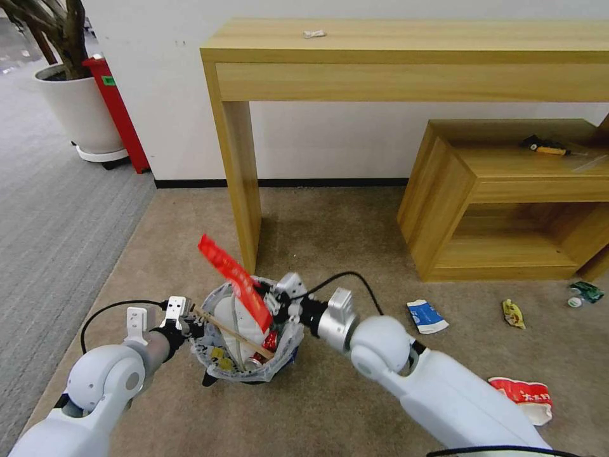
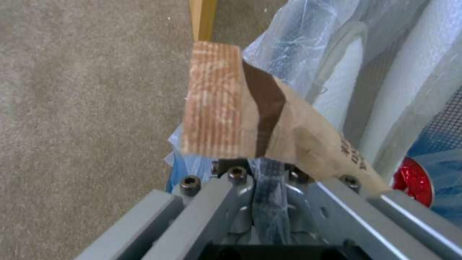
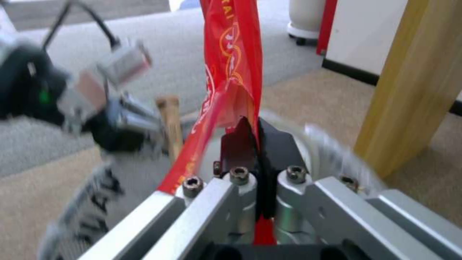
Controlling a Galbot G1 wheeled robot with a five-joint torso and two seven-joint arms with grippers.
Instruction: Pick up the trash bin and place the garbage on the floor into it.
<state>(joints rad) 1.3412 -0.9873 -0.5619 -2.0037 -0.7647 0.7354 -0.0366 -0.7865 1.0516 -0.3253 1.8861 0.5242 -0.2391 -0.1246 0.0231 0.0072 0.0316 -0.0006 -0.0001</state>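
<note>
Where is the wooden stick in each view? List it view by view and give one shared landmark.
Head view: wooden stick lies slanted across the trash bin mouth.
Left wrist view: its blunt end stands large at centre, against the bin's bag.
Right wrist view: its tip rises beside the red wrapper.
Shared landmark: the wooden table leg.

Left claw (image 1: 190,322) grips trash bin (image 1: 219,371) rim; right claw (image 1: 265,298) pinches red wrapper (image 1: 233,279) above bin.
</note>
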